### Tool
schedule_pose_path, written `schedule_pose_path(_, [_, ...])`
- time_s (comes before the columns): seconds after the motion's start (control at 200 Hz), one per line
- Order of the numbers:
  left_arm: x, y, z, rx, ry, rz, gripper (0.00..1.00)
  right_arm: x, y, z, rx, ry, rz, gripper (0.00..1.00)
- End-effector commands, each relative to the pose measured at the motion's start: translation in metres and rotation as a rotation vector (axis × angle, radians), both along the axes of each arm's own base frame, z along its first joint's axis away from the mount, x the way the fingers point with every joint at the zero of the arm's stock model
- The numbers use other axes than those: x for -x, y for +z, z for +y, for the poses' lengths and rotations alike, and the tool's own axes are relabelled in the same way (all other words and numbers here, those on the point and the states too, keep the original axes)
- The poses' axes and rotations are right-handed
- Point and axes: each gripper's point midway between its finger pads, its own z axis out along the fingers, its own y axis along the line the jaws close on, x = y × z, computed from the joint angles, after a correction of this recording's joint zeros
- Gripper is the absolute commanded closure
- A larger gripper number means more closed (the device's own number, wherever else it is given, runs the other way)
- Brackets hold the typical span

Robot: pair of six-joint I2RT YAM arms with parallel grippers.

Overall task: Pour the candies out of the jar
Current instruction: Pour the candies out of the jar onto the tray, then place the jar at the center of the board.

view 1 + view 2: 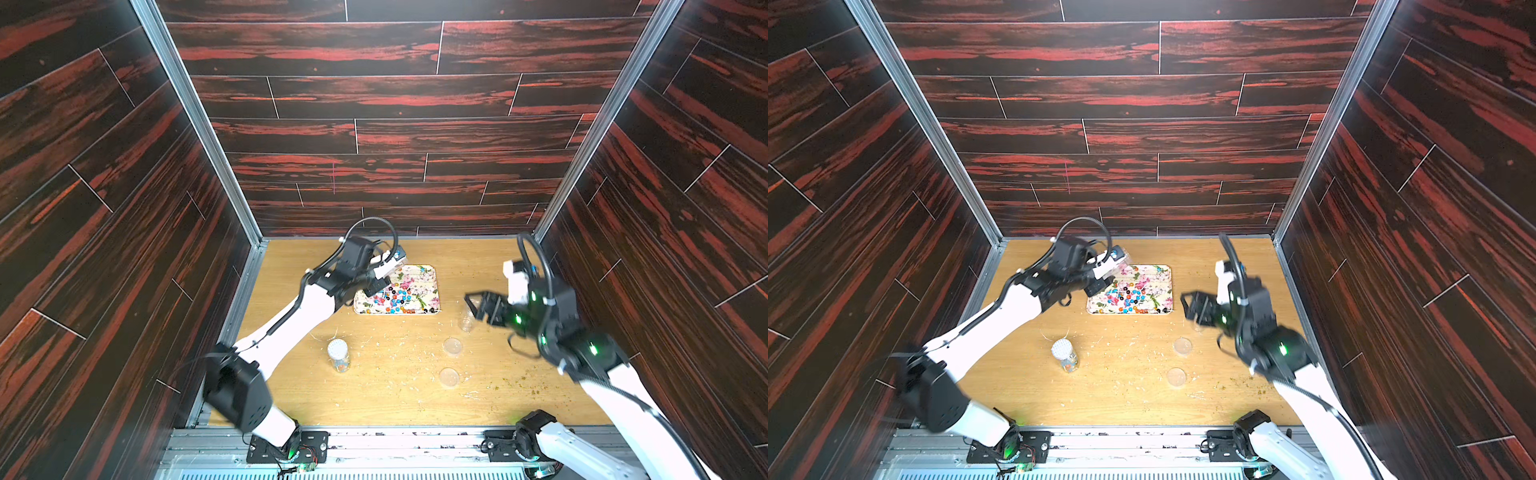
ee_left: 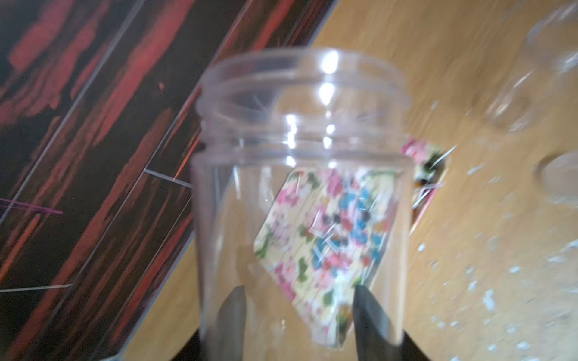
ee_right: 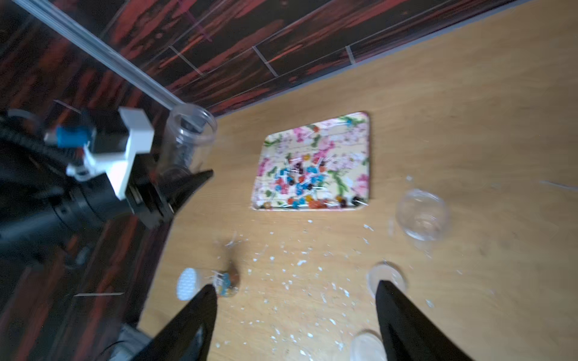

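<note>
Two claws: left claw [image 2: 298, 289] clamps the clear jar [image 2: 300, 125]; right claw [image 3: 294, 286] gapes wide.

Three walls [image 1: 374, 104] of dark, red-streaked wood-grain panels surround you, joined by grey metal posts [image 1: 197, 116] at the far corners. Your desk [image 1: 395, 399] is pale wood, brightly lit, with a metal rail [image 1: 415, 438] along its near edge.

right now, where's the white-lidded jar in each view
Top view: the white-lidded jar stands low, left of centre, below-left of the floral tray.
Top view: the jar is again low and left, below-left of the tray.
Left wrist: not in it.
Right wrist: the jar is at lower left.
Shared landmark: the tray, in all four views.
</note>
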Motion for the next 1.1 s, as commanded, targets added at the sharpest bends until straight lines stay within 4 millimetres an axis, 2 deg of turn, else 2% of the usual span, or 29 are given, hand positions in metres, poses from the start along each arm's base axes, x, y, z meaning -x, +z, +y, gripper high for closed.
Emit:
schedule_pose_path(0.0, [0.016, 0.036, -0.024, 0.244, -0.073, -0.040, 0.49, -0.006, 0.040, 0.033, -0.095, 0.207, -0.071, 0.19])
schedule_pose_path(0.175, [0.038, 0.056, -0.037, 0.367, -0.149, -0.059, 0.49, -0.022, 0.054, 0.061, -0.151, 0.354, -0.046, 0.23])
schedule_pose_path(0.301, [0.052, 0.062, -0.042, 0.405, -0.195, -0.082, 0.49, -0.025, 0.065, 0.081, -0.214, 0.466, -0.044, 0.28])
schedule_pose_path(0.401, [0.061, 0.063, -0.044, 0.431, -0.225, -0.080, 0.49, -0.028, 0.061, 0.091, -0.224, 0.527, 0.004, 0.34])
schedule_pose_path(0.566, [0.076, 0.056, -0.049, 0.442, -0.262, -0.074, 0.49, -0.028, 0.053, 0.096, -0.204, 0.575, 0.053, 0.37])
schedule_pose_path(0.797, [0.083, 0.056, -0.053, 0.445, -0.296, -0.063, 0.48, -0.028, 0.040, 0.098, -0.185, 0.598, 0.105, 0.39])
schedule_pose_path(1.097, [0.096, 0.049, -0.060, 0.446, -0.353, -0.039, 0.48, -0.025, 0.030, 0.102, -0.175, 0.643, 0.165, 0.49])
